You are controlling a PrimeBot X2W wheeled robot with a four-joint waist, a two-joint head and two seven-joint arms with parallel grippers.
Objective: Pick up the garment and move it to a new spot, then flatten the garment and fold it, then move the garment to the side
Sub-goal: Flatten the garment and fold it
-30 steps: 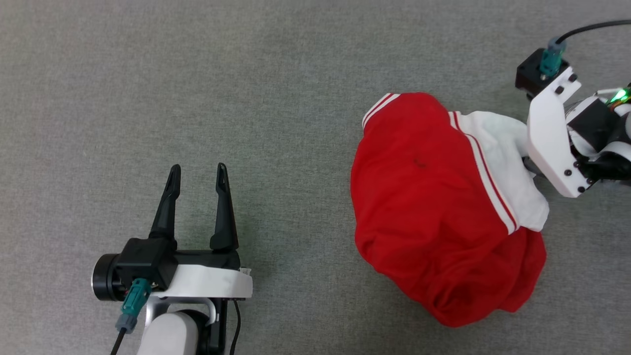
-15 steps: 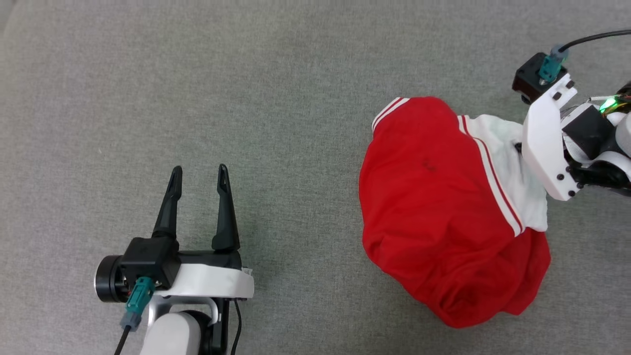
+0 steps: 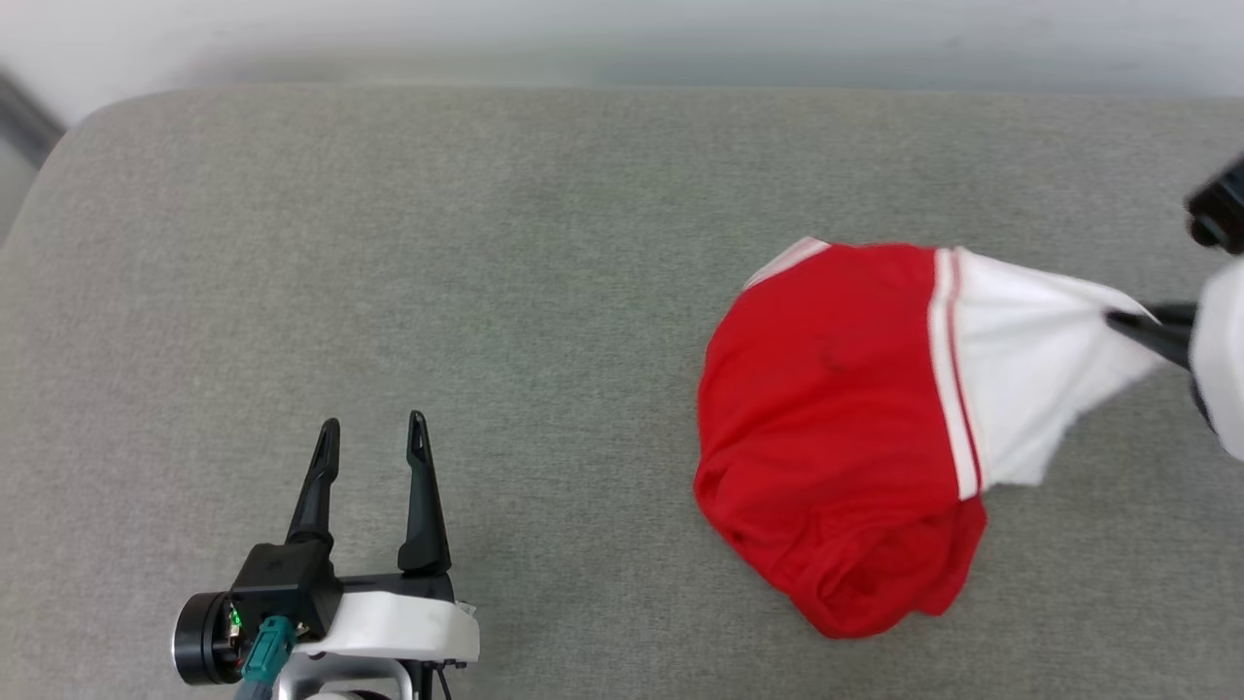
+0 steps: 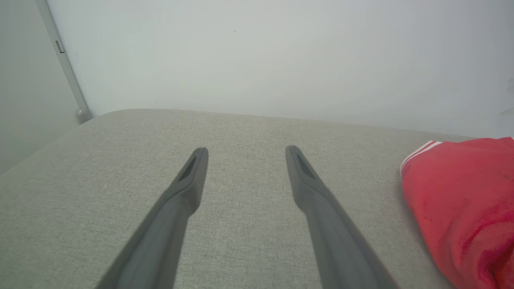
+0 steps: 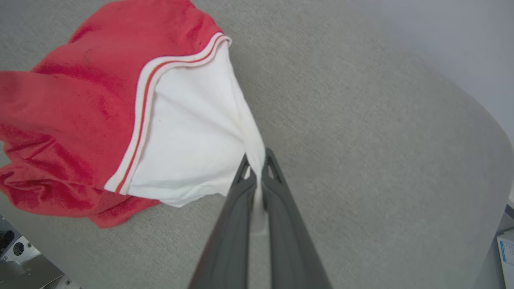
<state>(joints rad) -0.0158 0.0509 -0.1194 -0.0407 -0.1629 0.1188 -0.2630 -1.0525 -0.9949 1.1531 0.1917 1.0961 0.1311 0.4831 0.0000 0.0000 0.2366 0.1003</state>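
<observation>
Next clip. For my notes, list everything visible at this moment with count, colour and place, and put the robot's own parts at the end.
garment: one, red with a white sleeve and red-and-white striped trim, bunched on the right half of the padded surface, with the sleeve drawn out toward the robot's right.
padded surface: one, grey woven fabric with rounded corners, beneath everything.
wall: one, pale, behind the surface's far edge.
strip: one, grey, running up the wall at the left of the left wrist view.
left gripper: one, dark fingers, open and empty, over the near left of the surface, apart from the garment.
right gripper: one, dark fingers, shut on the edge of the white sleeve, at the far right.
</observation>
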